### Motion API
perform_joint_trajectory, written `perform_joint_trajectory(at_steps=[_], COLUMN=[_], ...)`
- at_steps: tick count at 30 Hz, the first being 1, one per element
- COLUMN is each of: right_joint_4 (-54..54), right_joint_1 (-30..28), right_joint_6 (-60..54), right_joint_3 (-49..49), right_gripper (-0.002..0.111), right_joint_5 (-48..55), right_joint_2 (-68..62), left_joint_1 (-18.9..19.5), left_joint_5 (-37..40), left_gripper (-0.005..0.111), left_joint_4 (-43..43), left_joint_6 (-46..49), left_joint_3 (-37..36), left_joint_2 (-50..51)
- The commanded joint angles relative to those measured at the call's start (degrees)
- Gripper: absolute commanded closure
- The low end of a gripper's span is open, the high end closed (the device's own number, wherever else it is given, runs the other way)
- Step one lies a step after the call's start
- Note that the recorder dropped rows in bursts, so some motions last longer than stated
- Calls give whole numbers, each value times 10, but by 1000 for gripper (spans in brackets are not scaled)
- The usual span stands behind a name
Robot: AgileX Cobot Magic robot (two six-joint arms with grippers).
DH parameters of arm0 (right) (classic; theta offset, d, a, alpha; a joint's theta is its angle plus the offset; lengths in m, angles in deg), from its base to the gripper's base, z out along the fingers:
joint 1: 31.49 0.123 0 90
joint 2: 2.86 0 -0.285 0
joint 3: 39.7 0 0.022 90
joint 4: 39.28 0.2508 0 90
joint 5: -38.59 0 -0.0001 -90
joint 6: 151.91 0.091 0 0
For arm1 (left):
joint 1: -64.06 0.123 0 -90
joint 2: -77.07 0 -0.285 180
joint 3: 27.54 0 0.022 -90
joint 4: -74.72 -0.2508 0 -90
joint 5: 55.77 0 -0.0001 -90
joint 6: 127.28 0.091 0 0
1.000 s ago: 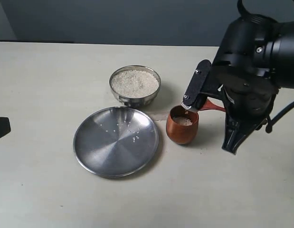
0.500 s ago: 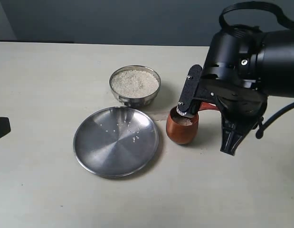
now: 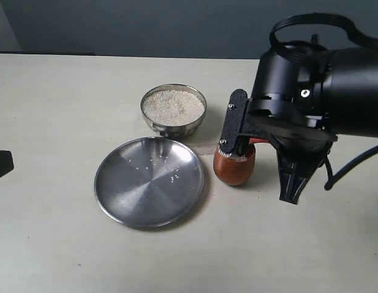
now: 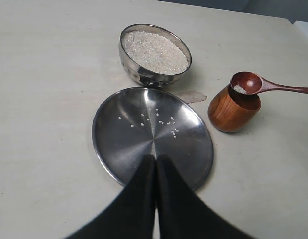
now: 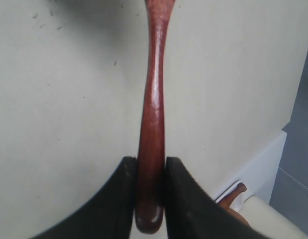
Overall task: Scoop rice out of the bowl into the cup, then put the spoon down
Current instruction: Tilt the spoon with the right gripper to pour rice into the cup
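The steel bowl point(image 3: 173, 110) point(image 4: 154, 54) holds a pale heap of rice point(image 3: 173, 105) point(image 4: 154, 50). Right of it stands the brown wooden cup point(image 3: 233, 171) point(image 4: 233, 109). The spoon point(image 4: 253, 84) hovers level with its oval end over the cup's rim, a few grains still in it. My right gripper point(image 5: 151, 167) is shut on the end of the spoon's handle point(image 5: 153, 99). In the exterior view the black right arm point(image 3: 311, 91) hides the cup's mouth. My left gripper point(image 4: 155, 160) is shut and empty, off to the left of the plate.
A wide flat steel plate point(image 3: 149, 181) point(image 4: 153, 134) lies in front of the bowl, with several loose grains on it. A small scrap point(image 4: 191, 96) lies on the table between plate and cup. The table's far edge runs behind the bowl.
The right arm has shifted slightly left, carrying the spoon's end over the cup. It now covers the cup's mouth in the exterior view. Bowl, plate and cup have not moved.
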Motion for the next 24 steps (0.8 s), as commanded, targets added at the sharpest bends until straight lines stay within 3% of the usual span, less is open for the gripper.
perform_joint_trajectory(at_steps=[1,24], right_joint_4=[-1,-68], right_joint_1=[2,6], right_joint_6=[-1,24], right_joint_3=[-2,-43], right_gripper=[109,109], right_joint_5=[2,2], right_joint_2=[-2,-1], left_joint_1=[1,1], left_joint_5=[0,0], left_gripper=[106,106], left_joint_4=[3,3], left_joint_6=[0,0], left_joint_3=[3,3], left_joint_2=[2,2])
